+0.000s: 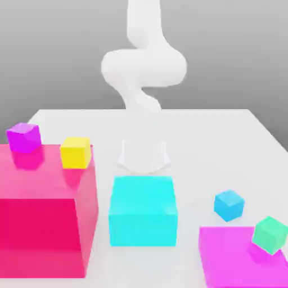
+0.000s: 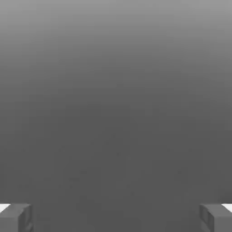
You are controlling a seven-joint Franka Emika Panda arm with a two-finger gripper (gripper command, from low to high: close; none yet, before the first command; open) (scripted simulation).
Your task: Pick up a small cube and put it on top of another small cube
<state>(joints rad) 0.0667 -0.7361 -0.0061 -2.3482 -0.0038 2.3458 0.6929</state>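
White table [image 1: 225, 140] — bearing several blocks. Large pink block [image 1: 39, 225] at the exterior view's left, a small purple cube [image 1: 23, 136] and a small yellow cube [image 1: 75, 152] on its top, apart. Large cyan block [image 1: 143, 211] at centre. Flat magenta slab [image 1: 236, 264] at the right — small green cube [image 1: 270, 234] on it.

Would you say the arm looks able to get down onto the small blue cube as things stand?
Probably yes. The small blue cube sits alone on the white table, apart from the big cyan block and the green cube, open above. The gripper has its jaws open and empty.
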